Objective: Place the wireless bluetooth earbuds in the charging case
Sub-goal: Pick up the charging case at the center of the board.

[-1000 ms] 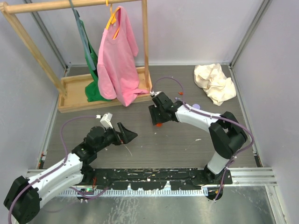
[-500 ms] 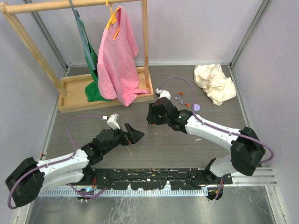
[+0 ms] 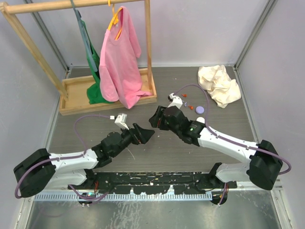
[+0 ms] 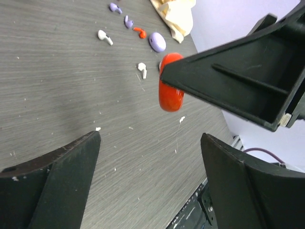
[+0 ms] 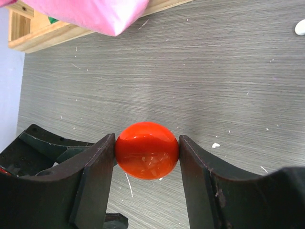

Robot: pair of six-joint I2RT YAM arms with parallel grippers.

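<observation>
We hold the left arm low and stretched forward, with the left gripper spread wide. The right arm reaches leftward. The right gripper faces the left one closely, its fingers clamped on the red charging case.

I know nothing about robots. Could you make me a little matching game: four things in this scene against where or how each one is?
Things:
1. glossy red round charging case
2. lilac round case
3. pink T-shirt
4. left pincer

Places or states:
A. hanging on the wooden rack
B. open, holding nothing
C. lying on the grey table
D. clamped in the right pincer

Pairs: 1-D, 2-C, 3-A, 4-B.
</observation>
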